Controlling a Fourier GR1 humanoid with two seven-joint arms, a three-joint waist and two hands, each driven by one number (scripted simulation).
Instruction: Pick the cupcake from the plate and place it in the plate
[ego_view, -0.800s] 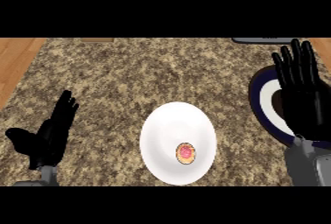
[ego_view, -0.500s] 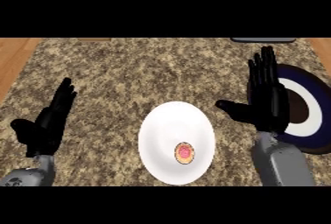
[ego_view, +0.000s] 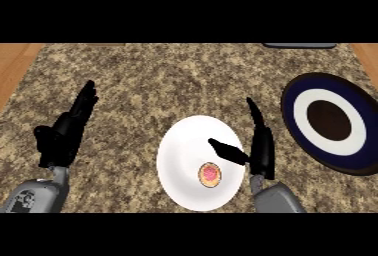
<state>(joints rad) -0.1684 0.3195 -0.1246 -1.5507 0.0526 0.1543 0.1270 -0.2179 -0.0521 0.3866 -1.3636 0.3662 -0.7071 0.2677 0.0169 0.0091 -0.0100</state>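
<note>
The cupcake (ego_view: 210, 174) sits on the white plate (ego_view: 184, 150), toward 5 o'clock. The right hand (ego_view: 255, 145) is just beside it at 2 o'clock, fingers straight, thumb out over the plate, holding nothing. This looks like the reaching step. Next it should curl round the cupcake, then carry it to the blue plate (ego_view: 295, 107) at 2 o'clock. The left hand (ego_view: 65, 131) rests open at 9 o'clock on the surface (ego_view: 162, 85)

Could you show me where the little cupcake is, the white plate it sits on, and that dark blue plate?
cupcake (ego_view: 210, 174): head view, its pink top.
white plate (ego_view: 188, 140): head view, bare upper part.
dark blue plate (ego_view: 331, 89): head view, blue ring near its upper rim.
</note>
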